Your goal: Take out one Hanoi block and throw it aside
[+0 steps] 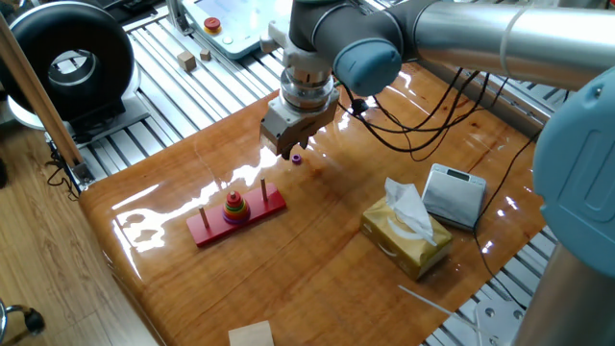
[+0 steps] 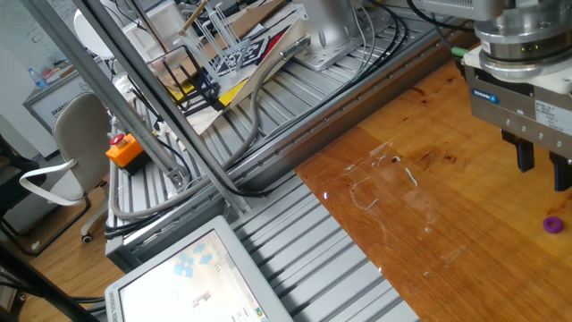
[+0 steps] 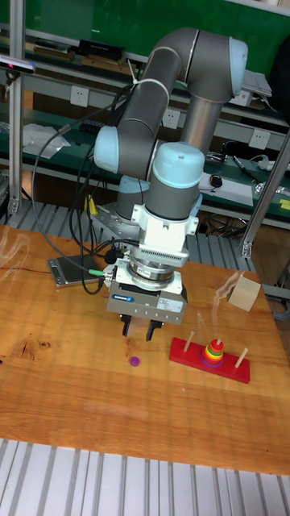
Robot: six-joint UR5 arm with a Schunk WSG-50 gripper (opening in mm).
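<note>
The Hanoi block (image 1: 297, 159), a tiny purple ring, lies flat on the wooden table (image 1: 327, 259), apart from the tower. It also shows in the tall fixed view as the purple block (image 3: 134, 361) and at the right edge of the other fixed view as the block (image 2: 554, 224). My gripper (image 3: 139, 330) hangs just above it, open, with nothing between its fingers (image 2: 525, 156). The gripper (image 1: 288, 149) points straight down. The red three-peg base (image 1: 236, 215) carries stacked coloured rings (image 3: 213, 351) on its middle peg.
A tissue box (image 1: 405, 234) and a grey flat device (image 1: 455, 195) sit to the right. A wooden cube (image 3: 243, 293) stands behind the base. Black cables (image 1: 423, 135) trail over the far table side. Slatted aluminium framing (image 2: 295, 241) borders the table.
</note>
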